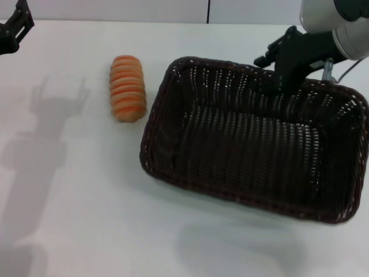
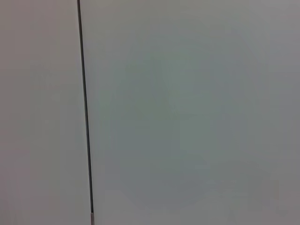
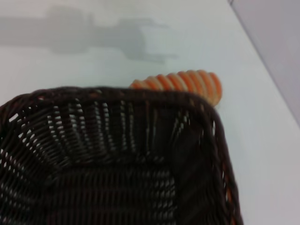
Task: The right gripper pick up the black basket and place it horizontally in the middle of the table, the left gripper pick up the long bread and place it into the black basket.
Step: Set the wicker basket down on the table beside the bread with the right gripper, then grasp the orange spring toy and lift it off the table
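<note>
The right gripper [image 1: 286, 81] sits at the far rim of the basket [image 1: 253, 144]; whether it grips, I cannot tell. Beyond the basket's other end lies the bread [image 1: 127, 88]; sliding farther could bump it. Left gripper [image 1: 12, 30] is parked farthest off.

Dark brown-black rectangular woven wicker basket [image 1: 253, 144], rough and faintly glossy; oblong tan ridged bread loaf [image 1: 127, 88], matt; smooth white tabletop [image 1: 86, 202].

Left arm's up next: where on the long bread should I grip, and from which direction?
Grip the long bread across its narrow middle, coming straight down. It lies flat on the table, long axis running away from the robot, apart from the black basket. The left gripper waits far left.
</note>
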{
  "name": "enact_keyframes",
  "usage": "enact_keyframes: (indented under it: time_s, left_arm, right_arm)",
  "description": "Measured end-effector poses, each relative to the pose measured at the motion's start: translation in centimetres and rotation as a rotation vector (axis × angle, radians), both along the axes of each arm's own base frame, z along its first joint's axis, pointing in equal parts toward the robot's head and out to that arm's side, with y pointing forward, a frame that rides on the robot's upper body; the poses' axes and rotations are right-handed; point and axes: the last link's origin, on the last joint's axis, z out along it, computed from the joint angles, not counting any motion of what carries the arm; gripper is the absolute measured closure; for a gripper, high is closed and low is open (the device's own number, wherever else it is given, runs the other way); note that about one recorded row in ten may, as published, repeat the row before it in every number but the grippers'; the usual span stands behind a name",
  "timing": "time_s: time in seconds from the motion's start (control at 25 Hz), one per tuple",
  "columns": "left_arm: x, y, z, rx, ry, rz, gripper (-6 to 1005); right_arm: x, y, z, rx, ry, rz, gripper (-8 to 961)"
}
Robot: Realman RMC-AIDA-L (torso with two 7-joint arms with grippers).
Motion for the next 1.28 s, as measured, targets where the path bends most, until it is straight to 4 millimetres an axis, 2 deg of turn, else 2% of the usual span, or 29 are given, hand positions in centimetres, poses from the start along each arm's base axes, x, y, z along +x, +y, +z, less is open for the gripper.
enact_keyframes:
  time_s: [0.12,0.24,0.32,0.36,0.48,0.56,0.68,0.72,0.76,0.96,1.12,1.28]
  left_arm:
    - [0.0,0.0,0.0,0.001,0.0,0.0,137]
    - [-0.1,0.1,0.1,0.003,0.0,0.002,137]
    - [0.0,0.1,0.1,0.003,0.0,0.0,136]
    - [0.0,0.1,0.1,0.003,0.0,0.0,136]
    - [0.1,0.2,0.1,-0.011,-0.007,0.003,136]
    - [0.0,0.4,0.2,-0.033,-0.01,0.013,136]
    - [0.3,1.1,0.6,-0.093,-0.014,0.031,136]
    - [0.5,1.3,0.7,-0.117,-0.019,0.036,136]
    - [0.6,1.4,0.8,-0.134,-0.022,0.04,136]
    - [1.9,1.9,1.6,-0.18,-0.029,0.031,136]
    - [3.0,2.1,2.4,-0.191,-0.028,0.014,136]
    - [3.8,2.2,2.9,-0.217,-0.024,0.009,136]
  right_arm:
    - [-1.1,0.3,0.2,0.045,0.007,0.048,567]
    - [-1.8,0.5,0.4,0.076,0.008,0.077,526]
    - [-3.3,0.6,1.5,0.164,0.025,0.116,499]
    - [-3.3,0.6,1.5,0.164,0.025,0.116,499]
    - [-4.1,0.4,3.8,0.313,0.066,0.113,499]
    - [-3.9,0.0,6.0,0.439,0.118,0.096,499]
    - [-2.4,-1.3,9.1,0.597,0.19,0.065,499]
    - [-1.4,-2.5,10.9,0.684,0.248,0.039,499]
    - [-1.4,-2.5,10.9,0.684,0.248,0.039,499]
    - [2.1,-6.2,14.3,0.811,0.498,-0.072,499]
    - [6.3,-9.1,16.2,0.894,0.684,-0.144,499]
    - [10.4,-10.6,16.7,0.938,0.761,-0.179,499]
